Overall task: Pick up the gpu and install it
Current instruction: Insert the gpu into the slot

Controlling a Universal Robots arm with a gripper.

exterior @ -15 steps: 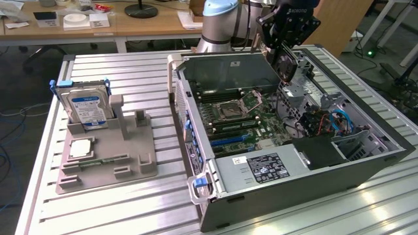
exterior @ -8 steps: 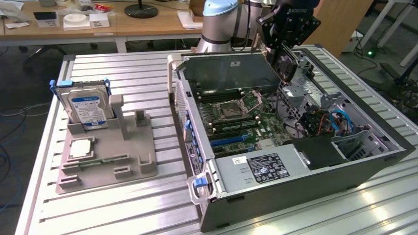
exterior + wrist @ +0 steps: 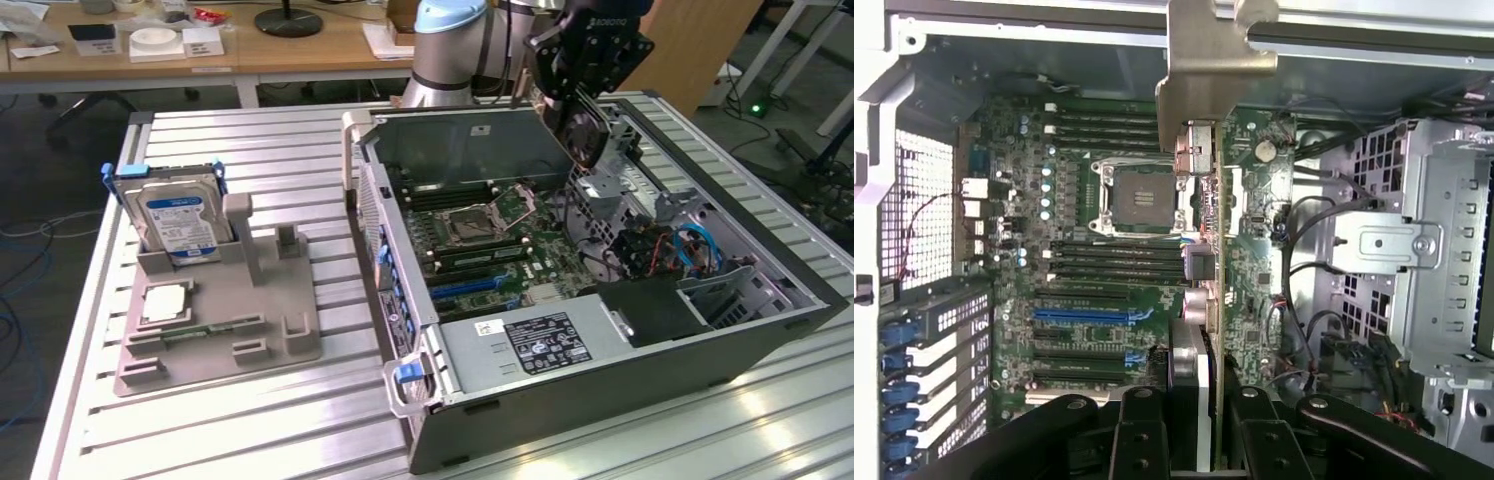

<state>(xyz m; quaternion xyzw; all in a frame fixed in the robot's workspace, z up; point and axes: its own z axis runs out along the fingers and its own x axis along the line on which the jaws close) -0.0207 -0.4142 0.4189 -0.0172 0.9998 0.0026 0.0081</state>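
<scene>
End effector point(image 3: 1199, 440) pinching gpu point(image 3: 1199, 270) by one end, card edge-on, silver bracket at the far end from the fingers. Gpu hangs above motherboard point(image 3: 1114, 230) inside open computer case point(image 3: 601, 410), not seated. Case on tabletop point(image 3: 267, 420).

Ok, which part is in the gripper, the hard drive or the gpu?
The gpu, the card with the black fan, clamped in the gripper above the case. The blue-labelled hard drive stands in the grey holder at the exterior view's left.
</scene>
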